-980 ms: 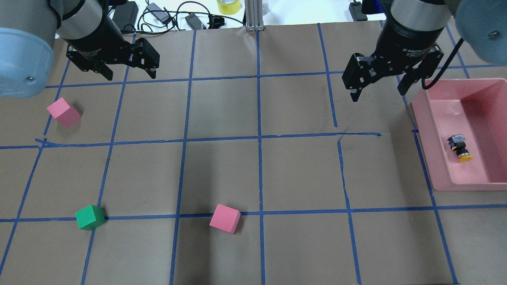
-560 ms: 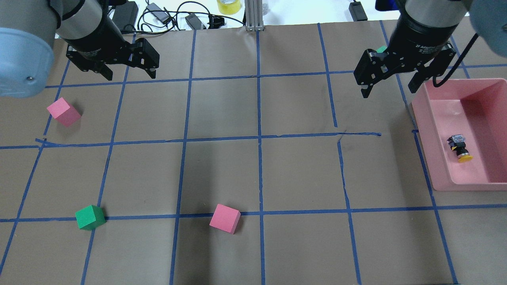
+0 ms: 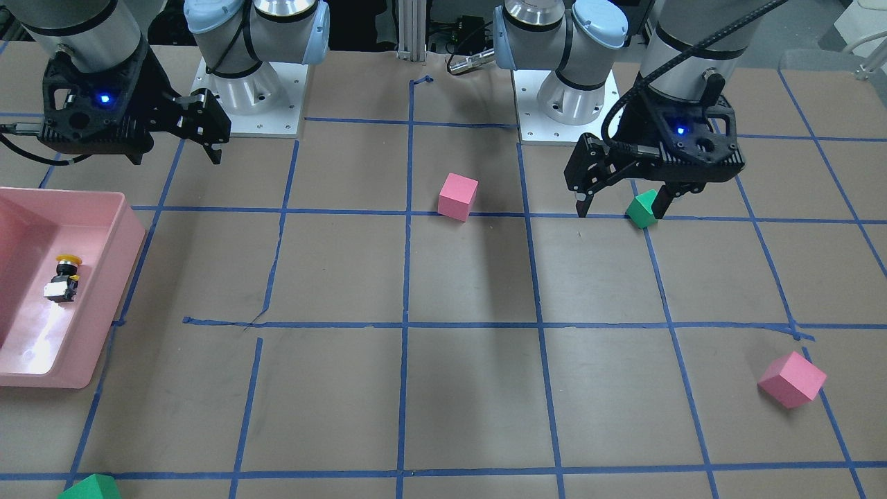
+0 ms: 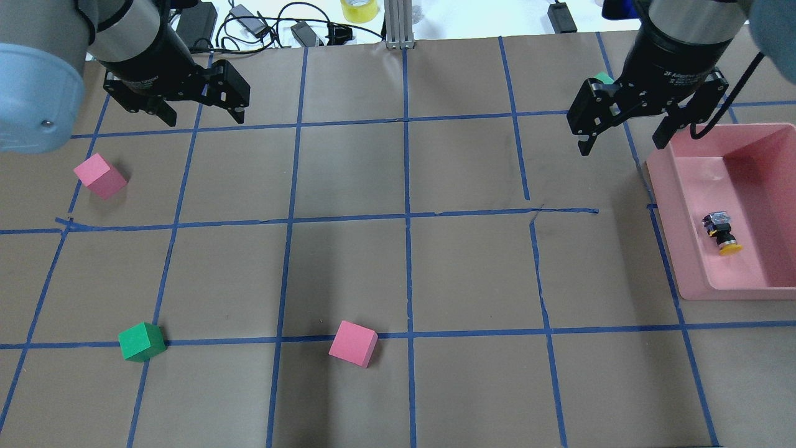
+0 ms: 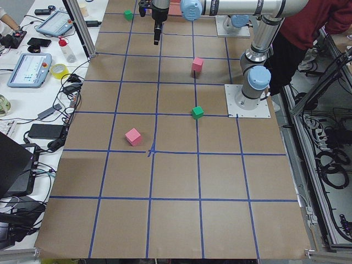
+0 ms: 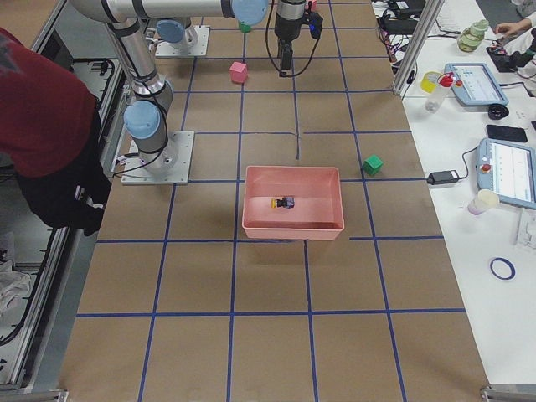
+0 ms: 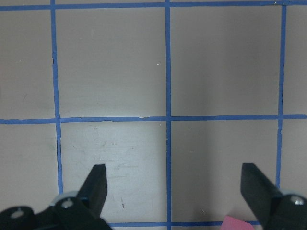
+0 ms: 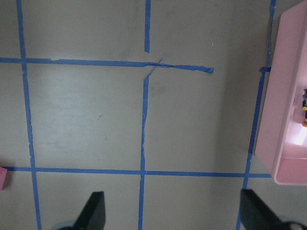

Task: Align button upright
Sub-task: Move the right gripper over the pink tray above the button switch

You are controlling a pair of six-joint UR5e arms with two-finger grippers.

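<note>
While both sets of jaws stand wide apart and hold nothing, the right gripper (image 4: 622, 146) hangs above the brown paper just beside the far corner of the pink bin (image 4: 665, 205), touching neither. The left gripper (image 4: 205, 117) hangs over the paper well across the table, equally spread and empty. On the floor of the bin lies the button (image 4: 721, 233), tipped on its side. Its yellow cap points toward the robot's side of the table, the black body runs behind it, and the pale contact block faces away. Both grippers are apart from it.
</note>
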